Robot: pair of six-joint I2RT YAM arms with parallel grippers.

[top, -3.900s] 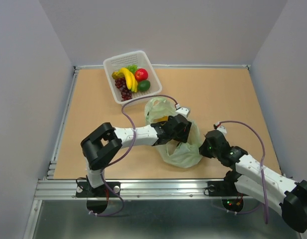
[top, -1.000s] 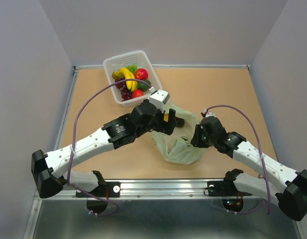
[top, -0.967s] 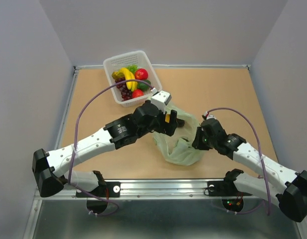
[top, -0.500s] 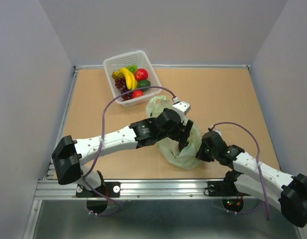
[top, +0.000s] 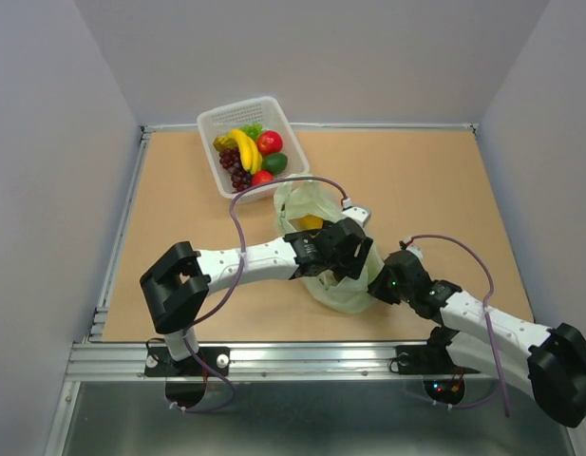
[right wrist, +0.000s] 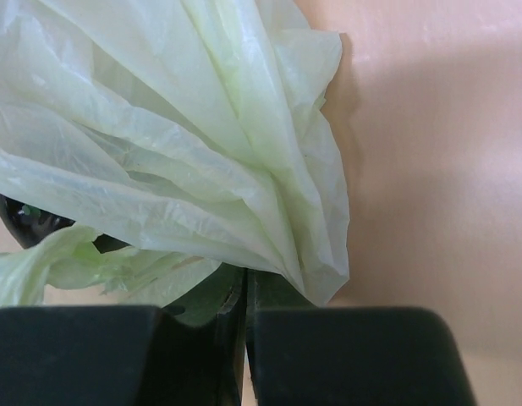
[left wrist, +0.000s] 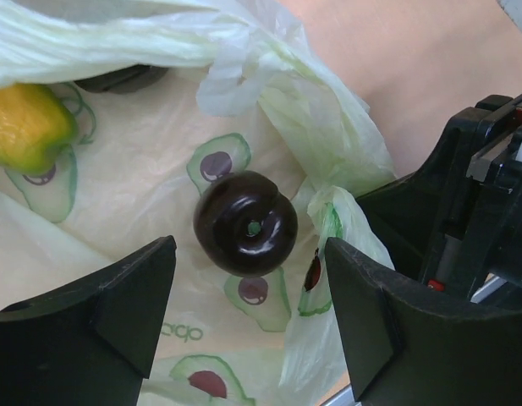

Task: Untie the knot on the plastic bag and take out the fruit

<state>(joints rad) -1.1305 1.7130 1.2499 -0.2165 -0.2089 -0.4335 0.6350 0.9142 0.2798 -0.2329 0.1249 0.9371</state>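
The plastic bag [top: 294, 201] is thin, crinkled and pale green, with avocado halves printed on its inner side. It lies slumped on the desk [top: 416, 180], its mouth open around the left claw [left wrist: 248, 254]. A bunched fold of its edge is pinched in the closed right claw [right wrist: 245, 292]. A glossy dark fruit [left wrist: 245, 222], round with a small dimple facing up, rests on the bag's inner wall between the left claw's spread fingers, touching neither. A yellow-orange fruit [left wrist: 24, 127] lies deeper in the bag, off to one side of that claw.
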